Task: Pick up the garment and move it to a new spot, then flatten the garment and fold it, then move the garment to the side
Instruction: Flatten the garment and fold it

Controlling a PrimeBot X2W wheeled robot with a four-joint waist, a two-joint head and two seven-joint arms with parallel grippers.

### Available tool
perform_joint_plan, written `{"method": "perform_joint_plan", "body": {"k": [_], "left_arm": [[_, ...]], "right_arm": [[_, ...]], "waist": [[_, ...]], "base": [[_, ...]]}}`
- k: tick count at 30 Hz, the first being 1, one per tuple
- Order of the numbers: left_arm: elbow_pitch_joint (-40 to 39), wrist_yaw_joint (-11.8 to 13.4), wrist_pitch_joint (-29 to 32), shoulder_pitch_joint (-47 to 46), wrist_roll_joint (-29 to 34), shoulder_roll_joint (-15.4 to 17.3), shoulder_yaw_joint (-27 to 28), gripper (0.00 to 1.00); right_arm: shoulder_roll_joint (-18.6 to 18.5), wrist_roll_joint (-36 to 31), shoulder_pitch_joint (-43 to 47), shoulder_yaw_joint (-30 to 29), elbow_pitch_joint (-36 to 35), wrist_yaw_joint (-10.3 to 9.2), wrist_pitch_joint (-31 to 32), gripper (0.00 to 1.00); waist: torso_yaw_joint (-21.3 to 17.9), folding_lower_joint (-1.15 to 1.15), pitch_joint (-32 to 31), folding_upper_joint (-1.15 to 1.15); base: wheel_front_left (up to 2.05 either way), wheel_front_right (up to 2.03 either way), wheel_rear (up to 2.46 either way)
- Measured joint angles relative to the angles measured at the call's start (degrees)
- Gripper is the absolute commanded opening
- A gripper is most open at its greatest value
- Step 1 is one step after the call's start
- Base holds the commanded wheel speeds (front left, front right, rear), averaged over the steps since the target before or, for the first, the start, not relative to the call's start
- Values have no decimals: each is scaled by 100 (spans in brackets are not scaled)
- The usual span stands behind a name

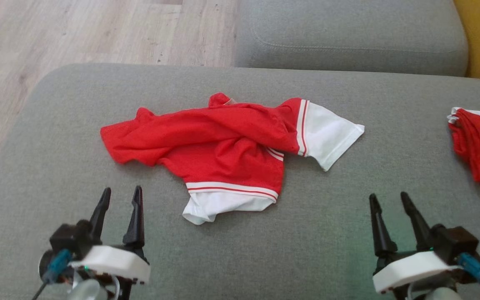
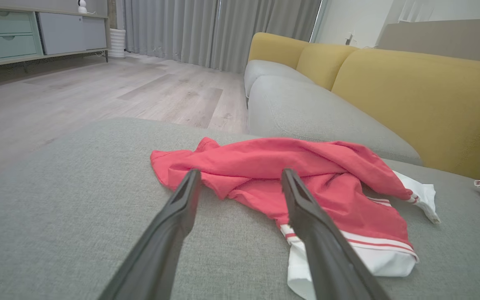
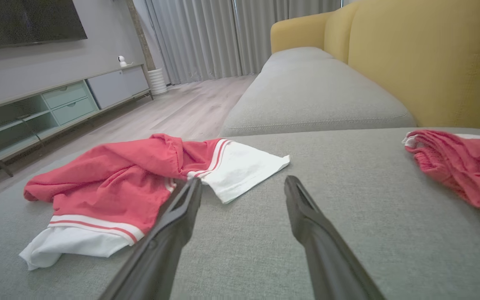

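left gripper (image 1: 122,188), right gripper (image 1: 388,195): jaws apart, empty. garment (image 1: 223,141): crumpled mid-cushion (image 1: 56,175), just ahead of both. probably light, limp, unbreakable; suggested holds: bunched red edge, white sleeve.

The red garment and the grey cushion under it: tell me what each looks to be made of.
Red garment: thin, soft knit fabric, matte, possibly polyester jersey; it lies in loose wrinkles and shows a fine mesh-like texture. Its white sleeves look like the same cloth. Grey cushion: woven upholstery fabric, matte and flecked; rounded edges suggest soft padding inside.
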Motion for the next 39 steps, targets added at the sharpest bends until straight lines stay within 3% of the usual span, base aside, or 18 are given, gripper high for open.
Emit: {"method": "perform_joint_plan", "body": {"k": [9,18,27,34,36,37,38,39], "left_arm": [[-346,253,-9,250,2,-7,0,100],[-610,371,-52,249,116,-114,-53,100],[-614,370,-58,249,116,-243,-64,100],[-576,364,-105,252,116,-357,-33,100],[-566,361,-108,255,116,-391,-23,100],[-563,359,-108,261,116,-402,-14,100],[-558,355,-108,271,116,-409,-9,100],[-547,355,-108,287,116,-414,-1,100]], "right_arm": [[0,54,-51,390,397,0,-18,100],[-7,421,-1021,1433,1528,0,220,100],[-20,404,-1953,1370,2993,0,400,100],[-24,-186,-2516,1421,3680,1,726,100],[-24,-290,-2609,1466,3742,0,850,44],[-25,-330,-2627,1490,3746,1,913,33],[-24,-348,-2629,1504,3746,1,965,7],[-23,-389,-2628,1518,3746,1,1006,0]], "waist": [[163,0,32,0],[633,1,194,0],[1253,1,443,0],[1458,1,558,0],[1450,1,552,0],[1430,1,546,0],[1406,1,538,0],[1377,1,529,0]], "base": [[0,0,0],[0,0,0],[0,0,0],[0,0,0],[0,0,0],[0,0,0],[0,0,0],[0,0,0]]}}
